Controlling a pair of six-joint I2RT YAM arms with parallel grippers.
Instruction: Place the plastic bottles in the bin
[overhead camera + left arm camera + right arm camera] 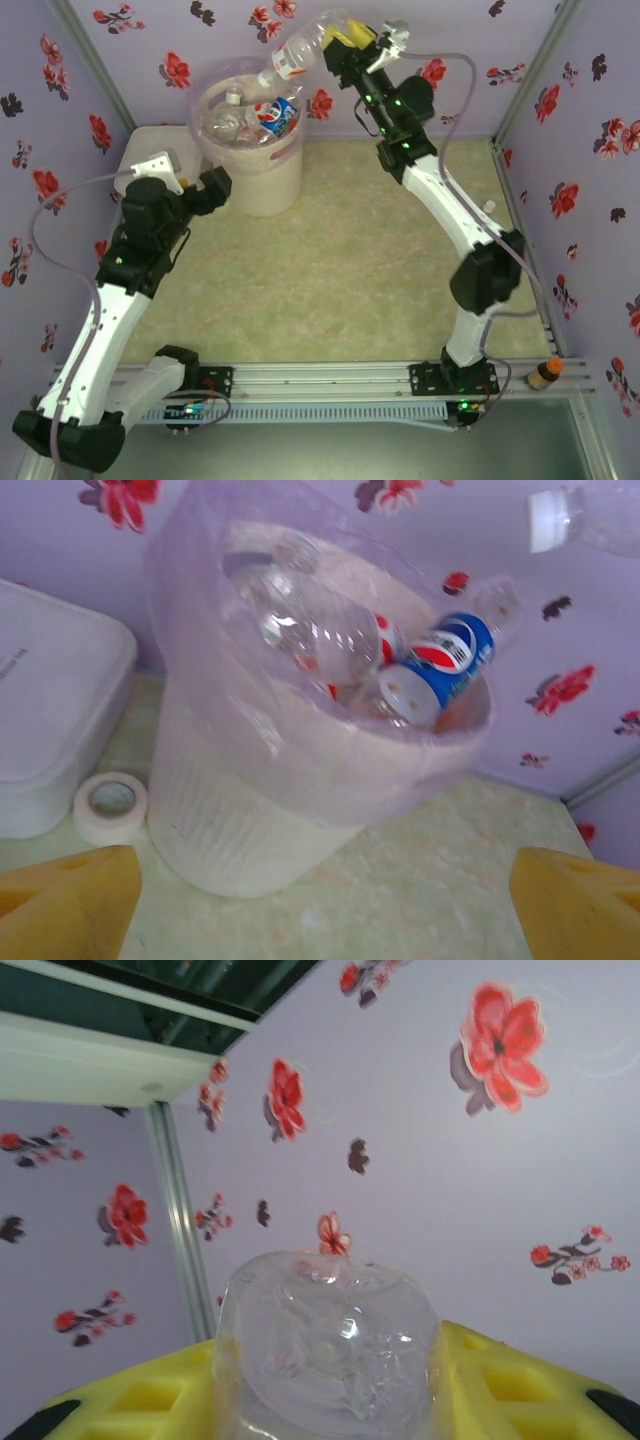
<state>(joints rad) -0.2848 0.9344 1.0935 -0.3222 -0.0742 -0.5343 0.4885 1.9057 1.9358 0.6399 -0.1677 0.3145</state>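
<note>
The right gripper [347,45] is closed around a small clear plastic bottle with a red and white label and a white cap [298,56]. It holds the bottle by its round body near the bottom end. The bottle hangs tilted, cap down, above the tall round cream-white plastic bin with the pink bag [266,186]. More clear plastic bottles [330,635] already lie inside.

The bottle looks empty, so it is likely very light. Its thin sides probably squash easily and feel slippery. A soft squeeze on the wide body seems best.

The left gripper [220,184] waits beside the bin, spread wide and holding nothing.
</note>
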